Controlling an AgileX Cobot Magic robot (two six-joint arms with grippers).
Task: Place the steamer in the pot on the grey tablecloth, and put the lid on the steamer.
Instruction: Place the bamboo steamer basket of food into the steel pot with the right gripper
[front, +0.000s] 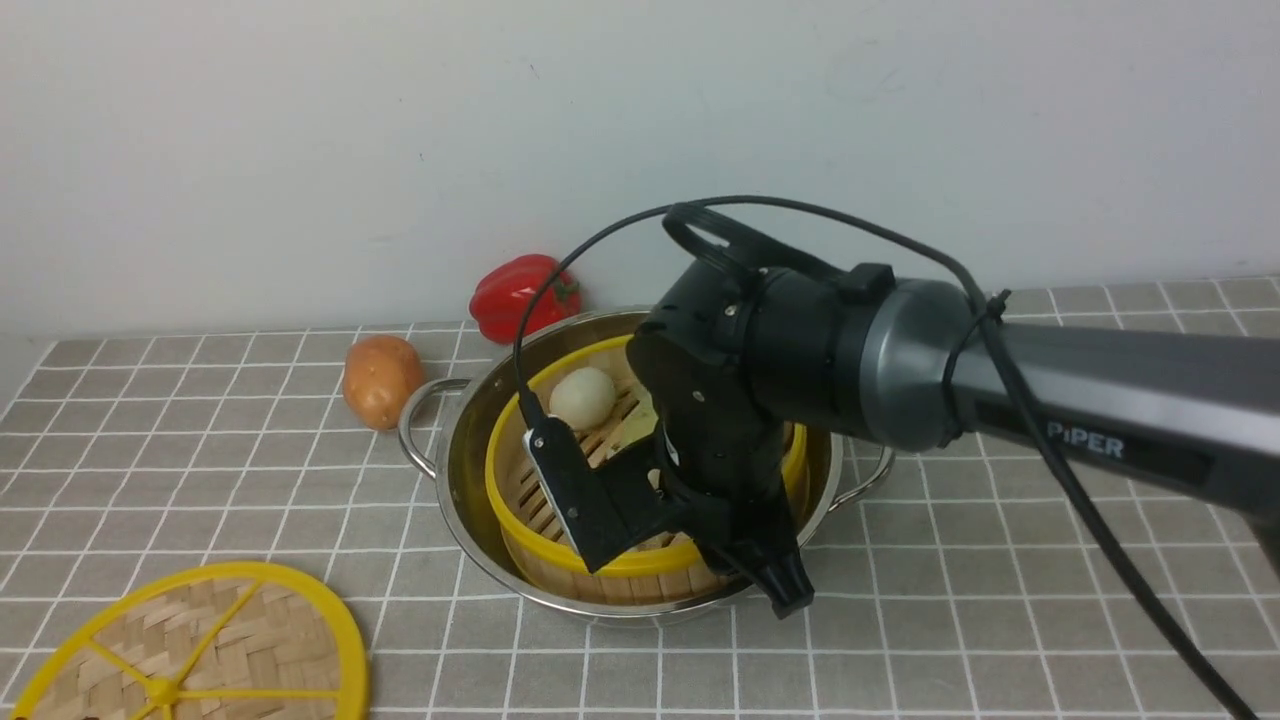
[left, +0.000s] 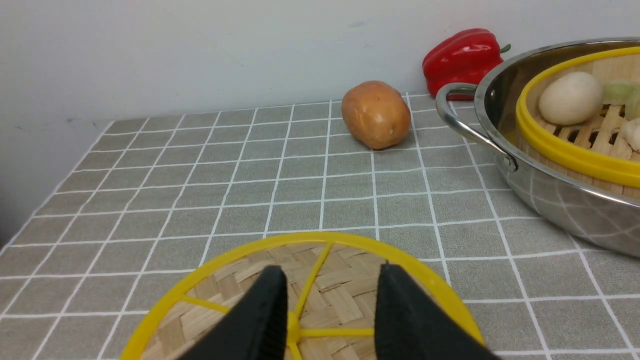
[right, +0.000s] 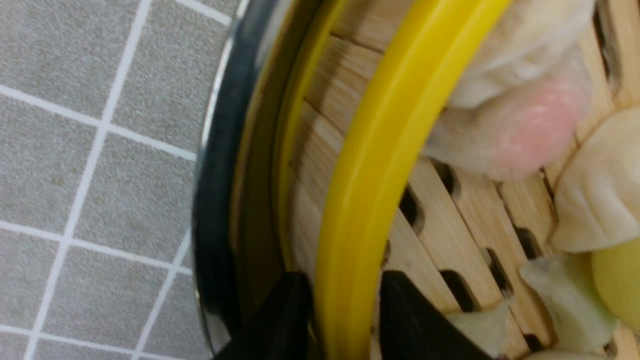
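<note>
Grey tablecloth (front: 250, 460) covers the table below a white wall: at left the lid (front: 215, 650) lies flat, the left arm's jaws parted above its hub, gripping nothing. Past a potato (front: 381, 381) and red pepper (front: 522, 295), the steamer (front: 555, 578) sits in the pot (front: 465, 450), the jaws of the right arm (front: 1100, 400) astride its yellow rim, grip impossible to tell. Light, stiff bamboo, the lid looks best pinched at a spoke or rim.

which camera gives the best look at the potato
The left wrist view: the potato shows whole, close and unblocked on the grey tablecloth. The front view shows it whole too, only farther off and smaller. The right wrist view does not show it.
</note>
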